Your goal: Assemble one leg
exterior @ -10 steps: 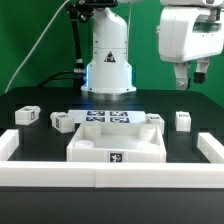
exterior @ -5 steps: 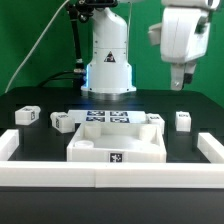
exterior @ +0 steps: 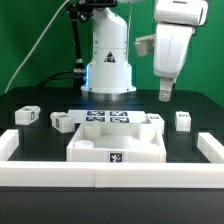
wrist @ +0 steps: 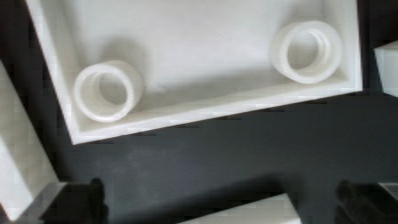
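Note:
Several small white legs with tag markers stand on the black table: two at the exterior view's left (exterior: pixel 27 116) (exterior: pixel 62 122) and two at its right (exterior: pixel 155 118) (exterior: pixel 183 121). The large white tray-like tabletop (exterior: pixel 117 142) lies in the middle. In the wrist view it shows its underside (wrist: pixel 205 80) with two round sockets (wrist: pixel 111 90) (wrist: pixel 308 50). My gripper (exterior: pixel 165 95) hangs high above the table's right part, apart from every leg. It is open and empty. In the wrist view the gripper (wrist: pixel 217 206) has its dark fingertips (wrist: pixel 71 204) wide apart.
The marker board (exterior: pixel 108 117) lies behind the tabletop. Long white border rails run along the front (exterior: pixel 110 176), left (exterior: pixel 8 146) and right (exterior: pixel 210 150). The robot base (exterior: pixel 108 60) stands at the back. A white piece of unclear kind (wrist: pixel 249 212) shows below the gripper.
The gripper has moved toward the exterior view's left and turned on its wrist, now showing a narrower side. The parts on the table have not moved.

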Available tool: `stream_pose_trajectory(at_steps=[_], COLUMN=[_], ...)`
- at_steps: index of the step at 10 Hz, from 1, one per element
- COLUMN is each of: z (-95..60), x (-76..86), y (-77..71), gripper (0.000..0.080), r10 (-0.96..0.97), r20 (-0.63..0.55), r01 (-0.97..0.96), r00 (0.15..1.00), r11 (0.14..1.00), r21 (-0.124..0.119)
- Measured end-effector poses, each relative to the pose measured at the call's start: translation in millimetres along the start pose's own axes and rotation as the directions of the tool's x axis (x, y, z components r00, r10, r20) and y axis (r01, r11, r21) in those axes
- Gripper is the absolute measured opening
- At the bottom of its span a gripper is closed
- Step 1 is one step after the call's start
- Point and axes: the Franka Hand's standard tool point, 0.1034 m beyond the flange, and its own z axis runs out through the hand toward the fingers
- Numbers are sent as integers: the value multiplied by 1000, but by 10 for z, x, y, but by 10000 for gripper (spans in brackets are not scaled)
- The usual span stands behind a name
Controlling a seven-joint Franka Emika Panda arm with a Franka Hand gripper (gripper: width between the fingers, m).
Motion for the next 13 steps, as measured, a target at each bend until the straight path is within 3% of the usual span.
stream_pose_trajectory(at_steps=[3, 4, 5, 7, 11, 12, 13], z=[33, 149, 297, 448, 452, 511, 664], x=[-49, -177, -327, -539, -537, -556, -609], y=[5, -31, -140, -179, -182, -213, -352], gripper=[650, 650, 650, 650, 650, 650, 650], r10=[-53, -134, -178, -245, -227, -231, -224], r20=[-2, -14, -21, -24, -24, -32, -46], r01=[53, 134, 178, 245, 227, 231, 224], r00=[999, 991, 984, 969, 974, 972, 974], r11=[999, 991, 984, 969, 974, 973, 974], r21=[0, -10, -4, 18, 21, 12, 13])
